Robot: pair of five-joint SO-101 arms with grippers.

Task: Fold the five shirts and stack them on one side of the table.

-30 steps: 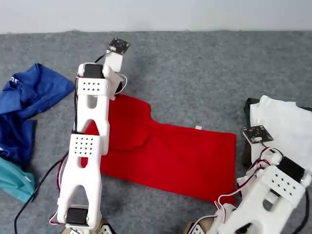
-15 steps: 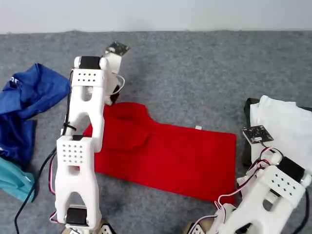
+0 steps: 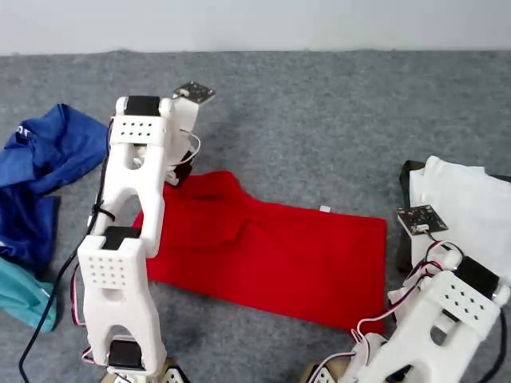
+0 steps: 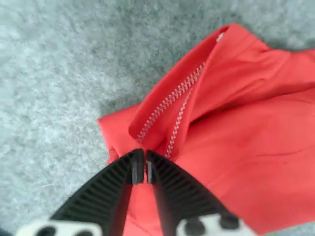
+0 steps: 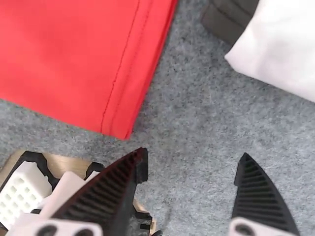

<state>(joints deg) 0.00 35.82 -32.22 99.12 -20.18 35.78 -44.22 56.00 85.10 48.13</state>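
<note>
One limp red fabric shirt (image 3: 271,255) lies mid tabletop (image 3: 335,112); left gripper (image 4: 140,169) pinches its sleeve hem (soft, light, likely best held at hems), right gripper (image 5: 192,164) spread by the front edge.

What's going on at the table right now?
The left hand is shut on a folded-over edge of the red shirt, which lies spread across the grey mat. The right hand is open above the mat near the red shirt's hem corner, holding nothing. A white shirt lies on a dark shirt at the right; a blue shirt and a teal shirt lie crumpled at the left.
</note>
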